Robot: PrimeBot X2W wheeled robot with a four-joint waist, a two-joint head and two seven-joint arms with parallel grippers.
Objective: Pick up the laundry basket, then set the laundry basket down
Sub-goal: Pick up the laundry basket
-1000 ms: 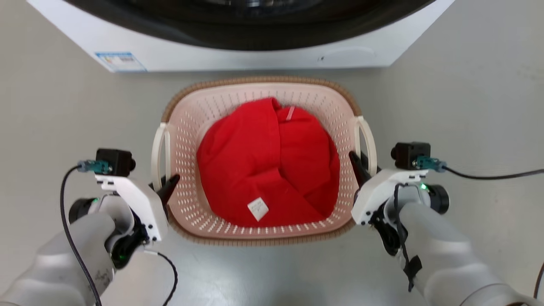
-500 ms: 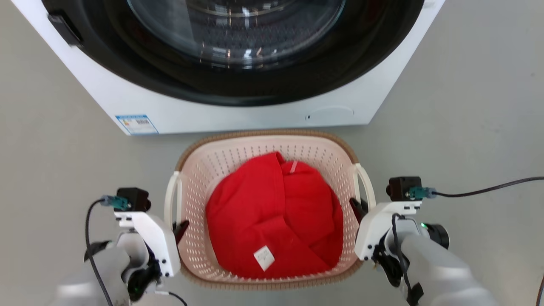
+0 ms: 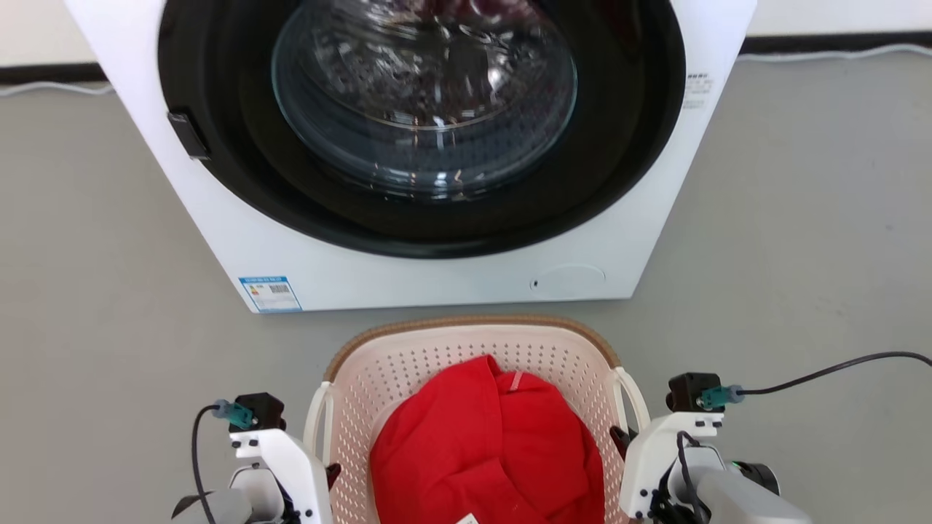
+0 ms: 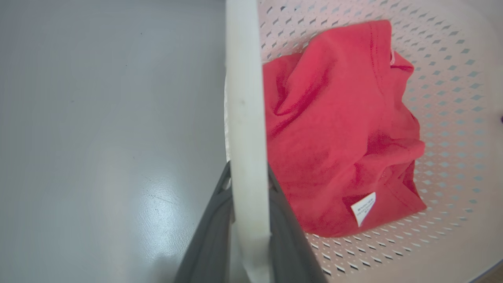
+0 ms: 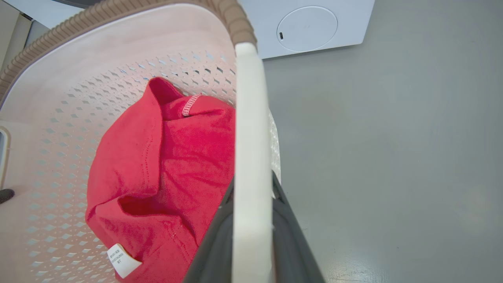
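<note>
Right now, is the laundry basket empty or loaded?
Loaded: a crumpled red garment lies inside the laundry basket, its perforated walls bare above it.

Head camera swung upward, washer (image 3: 240,240) now showing most of its glass door (image 3: 426,94) with wall (image 3: 837,14) behind, laundry basket (image 3: 473,322), left end effector (image 3: 332,473) and right end effector (image 3: 619,439) slid down-frame, basket's near rim cut off.

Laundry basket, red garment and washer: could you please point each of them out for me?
laundry basket (image 3: 473,320), head view, on the far stretch of its brown rim.
red garment (image 3: 480,444), head view, on the middle of the fabric.
washer (image 3: 408,284), head view, on the white panel below the door.
</note>
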